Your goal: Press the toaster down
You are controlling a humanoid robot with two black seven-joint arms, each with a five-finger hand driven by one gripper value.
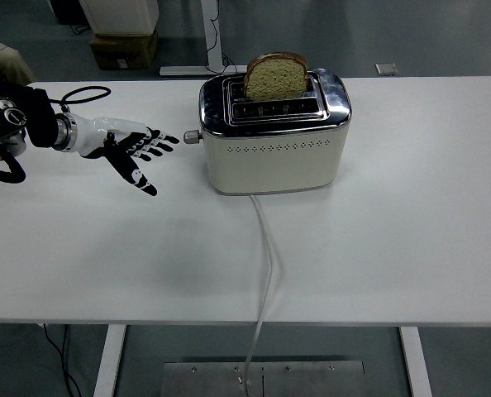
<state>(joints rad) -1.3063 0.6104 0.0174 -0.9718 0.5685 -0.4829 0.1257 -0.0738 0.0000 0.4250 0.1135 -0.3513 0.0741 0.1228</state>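
A cream and chrome toaster (274, 132) stands at the back middle of the white table (378, 240). A slice of bread (276, 78) stands raised out of its rear slot. The lever knob (192, 137) on the toaster's left end sits high. My left hand (138, 153) is open with fingers spread, hovering left of the knob with a small gap between fingertips and knob. It holds nothing. The right arm is out of view.
The toaster's white cord (266, 265) runs from its front down over the table's near edge. A black cable (84, 93) loops near my left wrist. Cardboard boxes (123, 45) stand on the floor behind the table.
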